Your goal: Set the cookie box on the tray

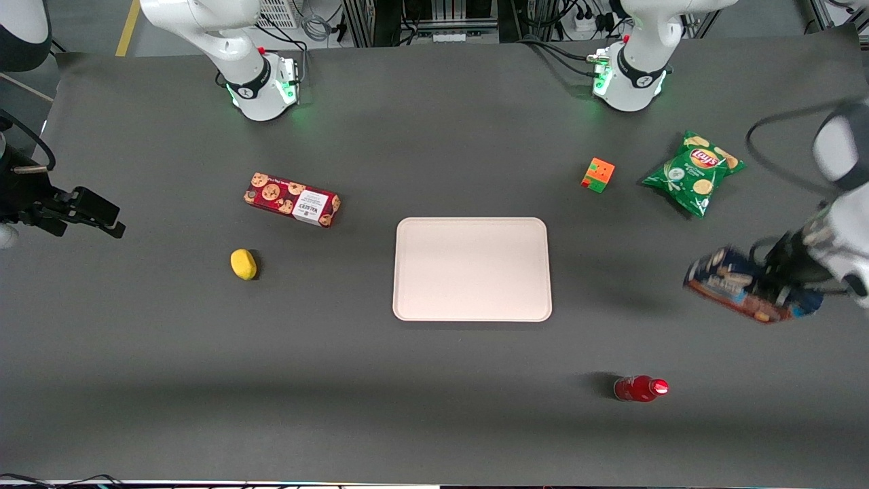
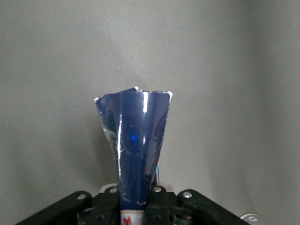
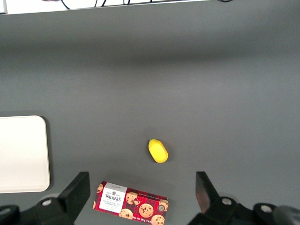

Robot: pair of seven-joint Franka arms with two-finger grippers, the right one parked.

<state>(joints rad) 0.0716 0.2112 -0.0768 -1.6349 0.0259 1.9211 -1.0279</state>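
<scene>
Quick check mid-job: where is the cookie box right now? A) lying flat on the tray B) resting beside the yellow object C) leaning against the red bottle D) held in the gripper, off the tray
D: the gripper is shut on the cookie box, toward the working arm's end of the table; the tray holds nothing.

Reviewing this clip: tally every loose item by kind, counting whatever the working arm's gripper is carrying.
Cookie boxes: 2, the cookie box clamped in the gripper toward the working arm's end, and the red box
Trays: 1, the tray
Chip bags: 1
Puzzle cubes: 1
Red bottles: 1
Yellow lemon-like items: 1
Total: 7
</scene>
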